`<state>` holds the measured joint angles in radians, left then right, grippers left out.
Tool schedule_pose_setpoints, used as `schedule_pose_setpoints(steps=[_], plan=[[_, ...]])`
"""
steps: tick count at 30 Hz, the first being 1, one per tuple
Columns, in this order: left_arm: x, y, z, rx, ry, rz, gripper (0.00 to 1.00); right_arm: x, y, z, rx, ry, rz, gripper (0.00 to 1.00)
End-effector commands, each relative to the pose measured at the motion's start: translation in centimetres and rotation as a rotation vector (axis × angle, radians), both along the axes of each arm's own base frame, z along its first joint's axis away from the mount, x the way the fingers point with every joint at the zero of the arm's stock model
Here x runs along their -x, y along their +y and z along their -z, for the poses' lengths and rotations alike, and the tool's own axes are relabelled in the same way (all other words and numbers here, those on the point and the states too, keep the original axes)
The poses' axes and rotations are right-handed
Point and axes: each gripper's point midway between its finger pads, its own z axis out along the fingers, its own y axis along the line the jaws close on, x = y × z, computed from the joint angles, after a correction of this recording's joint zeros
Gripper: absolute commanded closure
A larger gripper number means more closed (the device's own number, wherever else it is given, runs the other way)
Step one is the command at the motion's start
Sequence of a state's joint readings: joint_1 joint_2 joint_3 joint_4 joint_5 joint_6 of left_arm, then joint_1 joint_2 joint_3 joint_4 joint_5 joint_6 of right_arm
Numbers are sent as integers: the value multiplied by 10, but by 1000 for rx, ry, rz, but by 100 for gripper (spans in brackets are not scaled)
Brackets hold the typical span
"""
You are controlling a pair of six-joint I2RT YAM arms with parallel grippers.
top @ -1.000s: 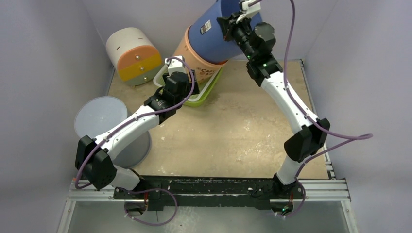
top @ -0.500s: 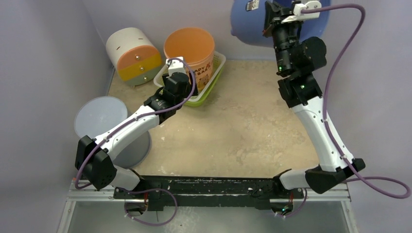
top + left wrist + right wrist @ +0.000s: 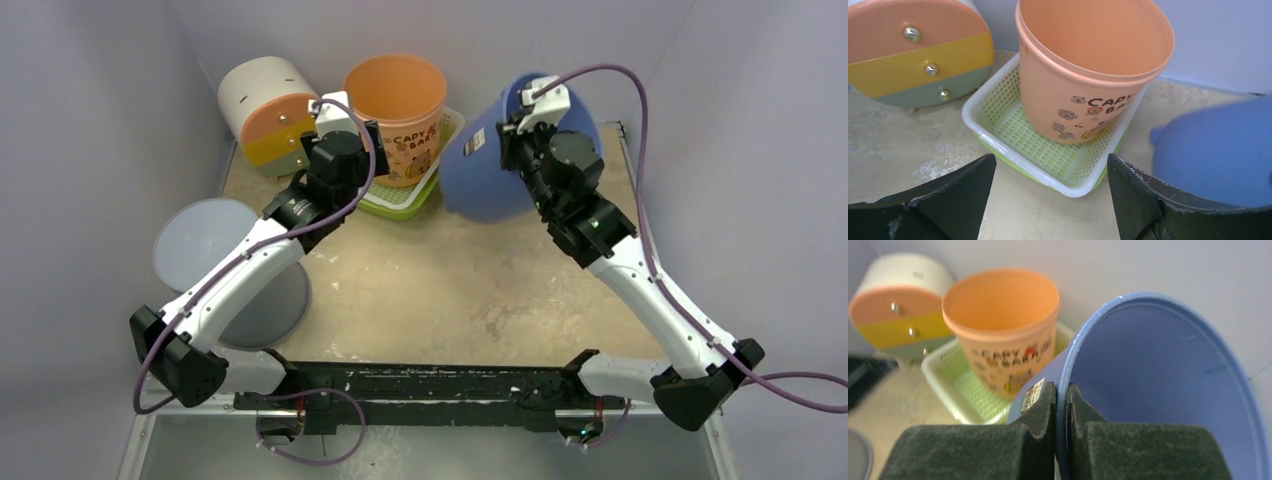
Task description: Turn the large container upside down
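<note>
Top view: my right fingers (image 3: 514, 138) pinch the rim of the large blue container (image 3: 485, 185), upper right of centre. It's tilted over the counter (image 3: 470, 290), so I judge the flip midway. The right arm stretches forward. The left fingers (image 3: 368, 138) hover by the orange bucket (image 3: 395, 95).

Left wrist view: left fingers are spread, empty.

Right wrist view: the pads clamp the blue wall, one inside and one outside.
</note>
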<state>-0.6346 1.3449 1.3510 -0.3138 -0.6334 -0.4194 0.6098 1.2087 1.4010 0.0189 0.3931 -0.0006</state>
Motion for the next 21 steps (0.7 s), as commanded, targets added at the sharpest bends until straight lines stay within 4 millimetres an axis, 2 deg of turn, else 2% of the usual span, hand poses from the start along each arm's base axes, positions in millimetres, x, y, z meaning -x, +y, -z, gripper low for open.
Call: schedule_pose_setpoints(steps=[1, 5, 11, 14, 17, 21], plan=[[10, 27, -41, -4, -81, -68, 21, 40, -10, -35, -144, -53, -57, 100], [12, 31, -48, -11, -86, -76, 21, 60, 18, -17, -111, 56, -219, 100], [13, 29, -65, 1, -100, -63, 21, 92, 75, -20, -221, 69, -559, 100], [16, 30, -75, 12, -114, -55, 21, 97, 99, -12, -286, 77, -680, 100], [22, 36, -85, 10, -127, -61, 21, 98, 121, 5, -339, 114, -779, 100], [29, 45, -96, 5, -143, -81, 21, 113, 143, 12, -439, 131, -943, 100]])
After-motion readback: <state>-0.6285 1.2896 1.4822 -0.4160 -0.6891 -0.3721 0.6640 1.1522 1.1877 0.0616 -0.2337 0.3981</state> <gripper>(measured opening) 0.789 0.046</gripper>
